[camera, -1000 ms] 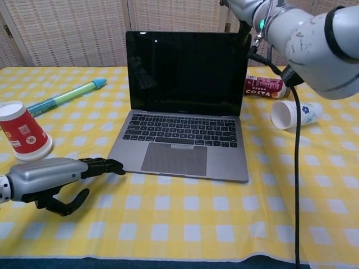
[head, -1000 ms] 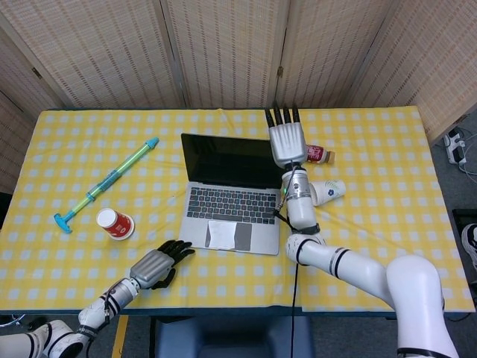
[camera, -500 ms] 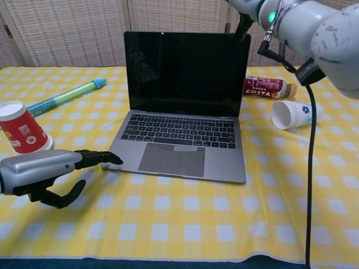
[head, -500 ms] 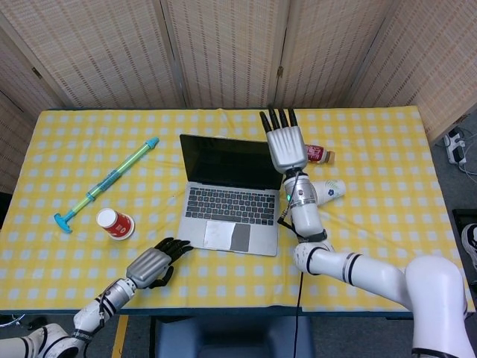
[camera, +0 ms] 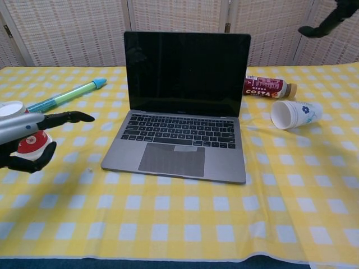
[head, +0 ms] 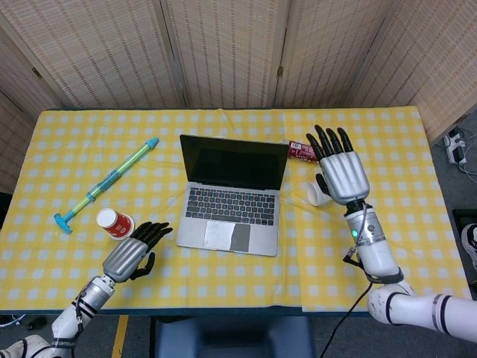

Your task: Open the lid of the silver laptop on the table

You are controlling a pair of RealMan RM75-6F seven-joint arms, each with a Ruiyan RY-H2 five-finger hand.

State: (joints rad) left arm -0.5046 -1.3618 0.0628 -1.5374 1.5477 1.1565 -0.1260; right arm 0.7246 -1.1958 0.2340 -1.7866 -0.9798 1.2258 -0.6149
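The silver laptop (head: 232, 194) (camera: 182, 123) stands in the middle of the table with its lid raised and its dark screen upright. My right hand (head: 339, 168) hovers open to the right of the lid, clear of it, fingers spread; in the chest view only its dark fingertips (camera: 328, 22) show at the top right. My left hand (head: 133, 252) (camera: 28, 140) is open at the front left, apart from the laptop's front left corner, holding nothing.
A red paper cup (head: 114, 223) (camera: 25, 143) stands just behind my left hand. A blue-green tube toy (head: 108, 183) (camera: 64, 95) lies at the left. Right of the laptop lie a bottle (head: 301, 151) (camera: 269, 88) and a tipped white cup (head: 316, 194) (camera: 295, 114).
My right hand has left the lid's top right edge and swung right and toward me. My left hand has drawn back left, away from the laptop's front corner. The lid stays up.
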